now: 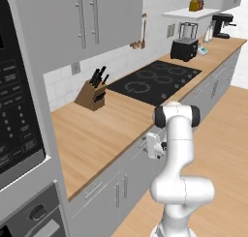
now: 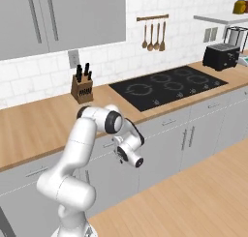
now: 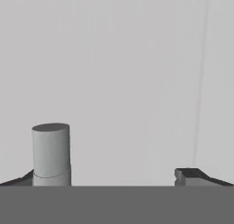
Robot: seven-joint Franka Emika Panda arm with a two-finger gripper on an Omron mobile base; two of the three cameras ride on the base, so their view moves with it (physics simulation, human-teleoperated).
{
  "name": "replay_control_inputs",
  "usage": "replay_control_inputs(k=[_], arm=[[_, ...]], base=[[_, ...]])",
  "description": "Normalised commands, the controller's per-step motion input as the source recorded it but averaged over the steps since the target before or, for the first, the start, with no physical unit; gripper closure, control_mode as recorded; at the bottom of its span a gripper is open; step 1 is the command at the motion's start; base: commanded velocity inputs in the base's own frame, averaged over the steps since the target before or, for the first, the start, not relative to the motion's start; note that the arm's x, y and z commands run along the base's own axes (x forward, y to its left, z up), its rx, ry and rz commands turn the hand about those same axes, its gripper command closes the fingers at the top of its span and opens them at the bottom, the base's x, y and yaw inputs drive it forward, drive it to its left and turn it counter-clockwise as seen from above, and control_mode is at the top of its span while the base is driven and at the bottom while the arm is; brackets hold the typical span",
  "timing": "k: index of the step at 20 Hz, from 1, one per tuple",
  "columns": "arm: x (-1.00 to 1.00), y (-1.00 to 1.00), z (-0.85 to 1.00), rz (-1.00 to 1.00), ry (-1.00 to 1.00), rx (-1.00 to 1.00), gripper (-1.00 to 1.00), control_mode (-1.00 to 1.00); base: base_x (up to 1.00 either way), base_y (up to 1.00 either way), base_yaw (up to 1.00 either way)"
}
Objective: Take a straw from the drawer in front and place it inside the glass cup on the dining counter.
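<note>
My gripper (image 1: 147, 145) (image 2: 118, 151) is held close against the light grey front of the drawer (image 1: 131, 157) (image 2: 103, 152), just under the edge of the wall counter's wooden top. The drawer is shut. In the hand view the drawer front (image 3: 119, 72) is very near, and my gripper (image 3: 109, 179) is open with its fingertips (image 3: 192, 176) far apart. A grey cylindrical piece of the handle (image 3: 51, 154) stands between them, close to the left tip. Nothing is held. The straw, the glass cup and the dining counter are out of view.
On the wall counter (image 1: 97, 134) are a knife block (image 1: 91, 93), a black cooktop (image 1: 155, 79) and a toaster (image 1: 184, 48). A tall oven and microwave column (image 1: 19, 115) stands at the left. Wood floor (image 1: 223, 158) lies open to the right.
</note>
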Motion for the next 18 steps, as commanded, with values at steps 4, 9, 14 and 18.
replay_control_inputs(k=[4,9,14,18], arm=[[0.42,0.13,-0.24,0.0,0.0,-0.05,-1.0,-1.0],[0.49,0.31,-0.29,0.0,0.0,-0.1,-1.0,-1.0],[0.62,0.48,-0.52,0.0,0.04,-0.2,1.0,-1.0],[0.66,0.5,-0.46,0.0,0.08,-0.22,1.0,-1.0]], base=[[0.0,0.0,0.0],[0.0,0.0,0.0],[0.0,0.0,0.0],[0.0,0.0,0.0]])
